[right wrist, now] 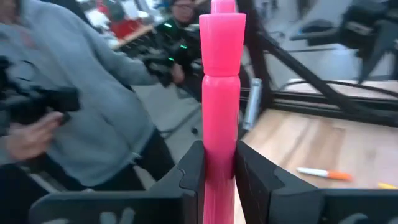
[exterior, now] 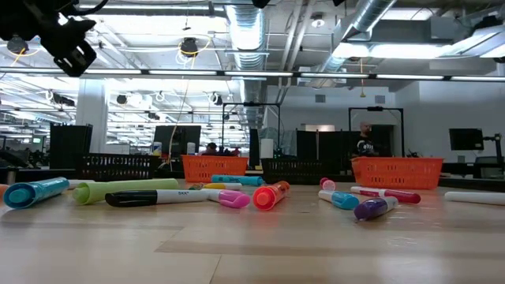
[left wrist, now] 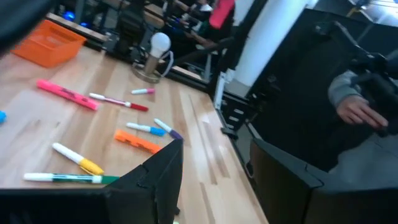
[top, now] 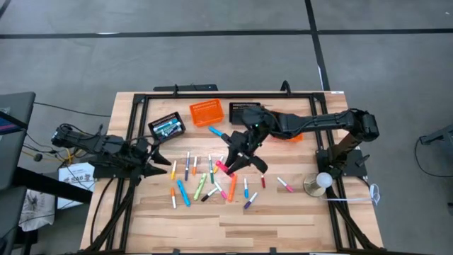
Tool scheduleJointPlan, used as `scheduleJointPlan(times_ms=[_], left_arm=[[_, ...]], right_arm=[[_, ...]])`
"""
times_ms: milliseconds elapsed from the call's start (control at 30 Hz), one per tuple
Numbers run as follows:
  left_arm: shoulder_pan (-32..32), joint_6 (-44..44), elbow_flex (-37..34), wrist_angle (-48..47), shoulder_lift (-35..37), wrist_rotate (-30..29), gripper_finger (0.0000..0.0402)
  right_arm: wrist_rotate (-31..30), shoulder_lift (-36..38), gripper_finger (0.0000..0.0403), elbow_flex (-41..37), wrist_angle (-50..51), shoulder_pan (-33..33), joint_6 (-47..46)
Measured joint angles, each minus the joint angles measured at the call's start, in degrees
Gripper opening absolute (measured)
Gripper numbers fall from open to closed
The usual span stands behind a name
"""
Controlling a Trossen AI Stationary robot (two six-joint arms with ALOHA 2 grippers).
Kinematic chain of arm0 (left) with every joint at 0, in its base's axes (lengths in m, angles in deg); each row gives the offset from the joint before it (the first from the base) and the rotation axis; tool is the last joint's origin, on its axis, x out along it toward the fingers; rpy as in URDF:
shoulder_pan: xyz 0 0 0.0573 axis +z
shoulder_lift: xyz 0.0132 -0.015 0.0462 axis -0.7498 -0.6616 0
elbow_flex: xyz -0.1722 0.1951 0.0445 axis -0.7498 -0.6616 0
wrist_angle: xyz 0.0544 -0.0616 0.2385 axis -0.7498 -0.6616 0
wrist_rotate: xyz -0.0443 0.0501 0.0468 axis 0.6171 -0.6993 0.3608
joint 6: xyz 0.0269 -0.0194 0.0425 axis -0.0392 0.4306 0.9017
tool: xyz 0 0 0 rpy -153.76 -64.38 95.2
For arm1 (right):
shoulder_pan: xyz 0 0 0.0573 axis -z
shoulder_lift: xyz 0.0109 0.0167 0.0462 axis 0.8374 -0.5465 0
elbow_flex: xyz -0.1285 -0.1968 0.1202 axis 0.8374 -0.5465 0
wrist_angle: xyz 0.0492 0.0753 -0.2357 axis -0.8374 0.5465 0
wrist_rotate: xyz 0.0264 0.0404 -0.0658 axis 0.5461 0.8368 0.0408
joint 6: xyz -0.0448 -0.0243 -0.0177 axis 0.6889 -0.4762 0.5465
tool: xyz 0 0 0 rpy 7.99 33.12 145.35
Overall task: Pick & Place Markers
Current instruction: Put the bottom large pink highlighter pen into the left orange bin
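On the pale wooden table (top: 283, 212), two orange mesh baskets (top: 206, 112) and two black ones (top: 168, 127) wait, probably for sorting. The right gripper (top: 228, 161) is closed around a bright pink capped marker (right wrist: 220, 93), lifted over some twenty scattered markers (top: 209, 182). The left gripper (top: 160, 159) hovers open, empty.
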Motion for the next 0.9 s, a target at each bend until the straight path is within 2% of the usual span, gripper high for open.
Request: scheduleJointPlan(times_ms=[167, 333, 667, 900], left_arm=[[0.0, 0.0, -0.2, 0.0, 0.6, 1.9, 0.0186], [0.0, 0.0, -0.2, 0.0, 0.6, 2.0, 0.0186], [0.0, 0.0, -0.2, 0.2, 0.6, 1.9, 0.0186], [0.0, 0.0, -0.2, 0.7, 0.6, 1.9, 0.0186]], right_arm=[[6.4, 0.0, 0.0054, 0.0, -2.2, 1.0, -3.6], [6.3, -0.1, 0.0054, 0.0, -2.7, 1.1, -4.2], [-4.5, -0.1, 0.0054, 0.0, -2.0, 1.5, -4.1], [-12.9, -0.1, 0.0054, 0.0, 1.3, 1.8, 0.3]])
